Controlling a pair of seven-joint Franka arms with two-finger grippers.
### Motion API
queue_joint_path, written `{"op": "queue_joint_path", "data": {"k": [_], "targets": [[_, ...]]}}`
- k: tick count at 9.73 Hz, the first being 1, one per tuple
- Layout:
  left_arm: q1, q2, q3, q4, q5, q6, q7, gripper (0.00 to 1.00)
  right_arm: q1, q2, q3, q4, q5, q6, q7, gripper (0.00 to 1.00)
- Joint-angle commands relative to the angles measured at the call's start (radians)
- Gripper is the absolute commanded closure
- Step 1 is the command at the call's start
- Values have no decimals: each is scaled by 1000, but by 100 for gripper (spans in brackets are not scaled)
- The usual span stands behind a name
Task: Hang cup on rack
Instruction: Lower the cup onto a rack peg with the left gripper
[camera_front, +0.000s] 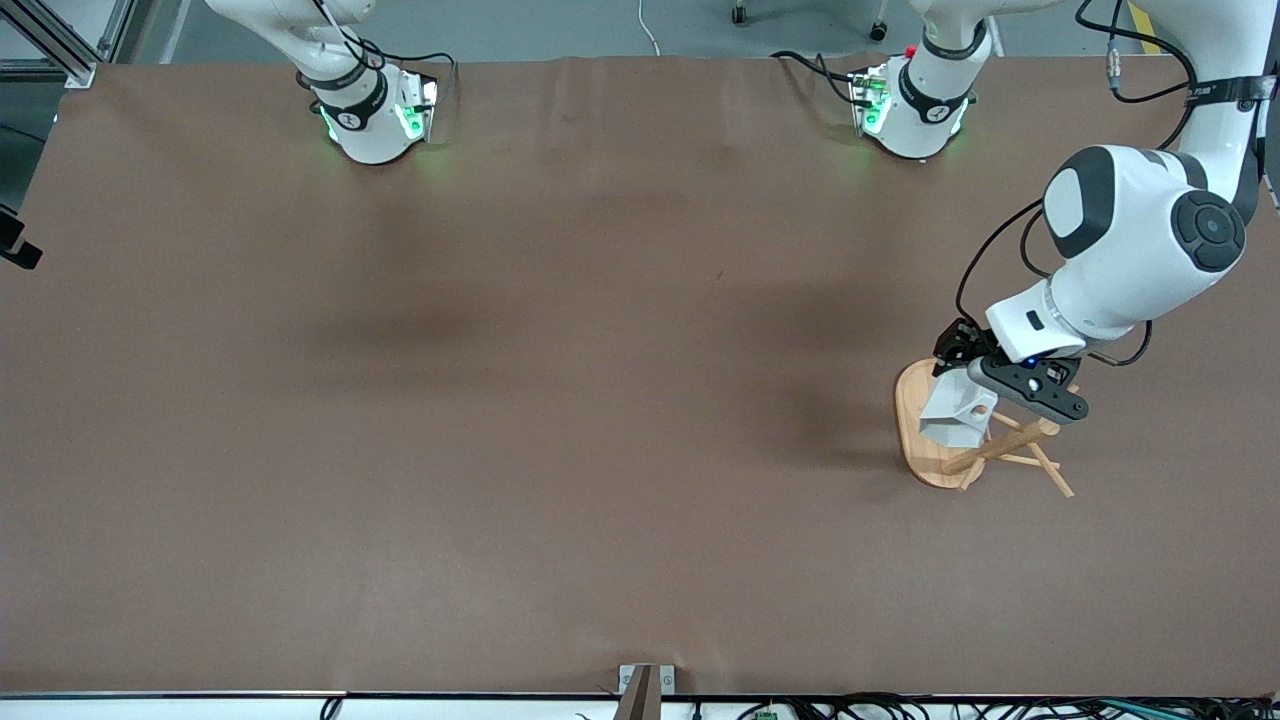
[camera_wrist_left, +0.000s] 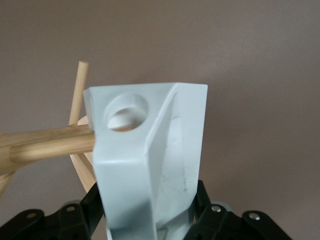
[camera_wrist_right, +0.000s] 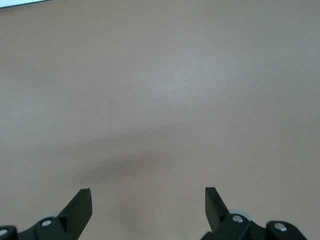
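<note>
The big brown table (camera_front: 560, 400) fills the room in front of me. The two white robot arms stand along its far edge.

The left arm bends down over its own end of the table. Under it stands the light bamboo mug rack with an oval flat base, a thick middle post and thin slanted pegs (camera_front: 925, 460). The rack sits near the left arm's end, closer to the front camera than the arm's base.

The left gripper (camera_front: 958, 372) is over the rack. Its black fingers (camera_wrist_left: 90, 207) are squeezed tight on the small white mug with flat sides and a blocky handle (camera_wrist_left: 150, 160). The cup is up in the air, tipped, right beside the pegs. A wooden peg (camera_wrist_left: 50, 142) touches the handle just beside its round hole (camera_wrist_left: 126, 111).

The right arm waits. The right gripper (camera_wrist_right: 148, 202) hangs over bare table with its fingers spread wide and nothing in them.
</note>
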Motion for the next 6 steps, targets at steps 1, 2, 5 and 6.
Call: {"op": "queue_joint_path", "data": {"k": [1, 2, 5, 6], "targets": [[2, 26, 3, -6, -10, 19, -1, 97, -19, -12, 20, -14, -16, 5, 11, 0], [5, 35, 3, -6, -12, 27, -1, 97, -19, -12, 20, -14, -16, 5, 13, 0], [7, 61, 4, 4, -25, 51, -1, 95, -15, -14, 20, -13, -16, 10, 13, 0], [7, 74, 6, 13, -39, 51, -3, 89, -15, -12, 20, -11, -16, 11, 13, 0]]}}
